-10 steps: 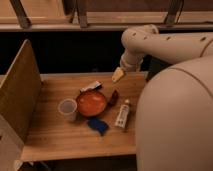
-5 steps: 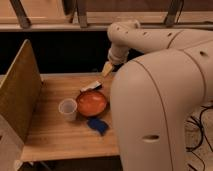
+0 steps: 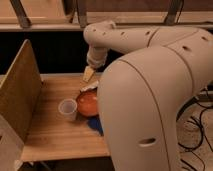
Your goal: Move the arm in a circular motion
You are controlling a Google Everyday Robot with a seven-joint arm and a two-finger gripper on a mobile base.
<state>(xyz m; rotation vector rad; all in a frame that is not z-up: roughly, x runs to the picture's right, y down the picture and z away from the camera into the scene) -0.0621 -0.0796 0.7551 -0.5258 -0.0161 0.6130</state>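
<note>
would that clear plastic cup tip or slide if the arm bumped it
It would probably tip or skid easily: the cup looks thin, translucent and empty, so it is likely very light. It stands upright on the smooth wooden table, which offers little grip. The gripper hangs behind the orange bowl, apart from the cup.

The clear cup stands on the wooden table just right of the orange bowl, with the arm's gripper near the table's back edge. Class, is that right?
Wrong side: the camera view shows the clear cup just left of the orange bowl. It does stand on the wooden table, with the arm holding its gripper near the back edge.
</note>
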